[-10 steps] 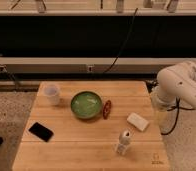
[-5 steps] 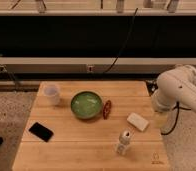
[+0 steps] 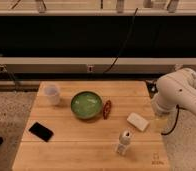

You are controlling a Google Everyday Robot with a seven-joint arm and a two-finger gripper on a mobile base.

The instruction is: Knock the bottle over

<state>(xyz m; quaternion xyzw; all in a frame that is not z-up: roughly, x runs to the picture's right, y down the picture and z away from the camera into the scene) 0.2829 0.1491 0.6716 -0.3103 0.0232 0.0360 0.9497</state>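
Camera view, bottle (image 3: 123, 142) upright, long axis vertical, claw (image 3: 159, 121) to its right

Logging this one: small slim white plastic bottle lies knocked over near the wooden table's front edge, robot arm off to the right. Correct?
No. The camera view shows the slim white plastic bottle standing upright, not knocked over, near the front edge of the wooden table. The gripper is at the table's right edge, beside the flat white block, apart from the bottle.
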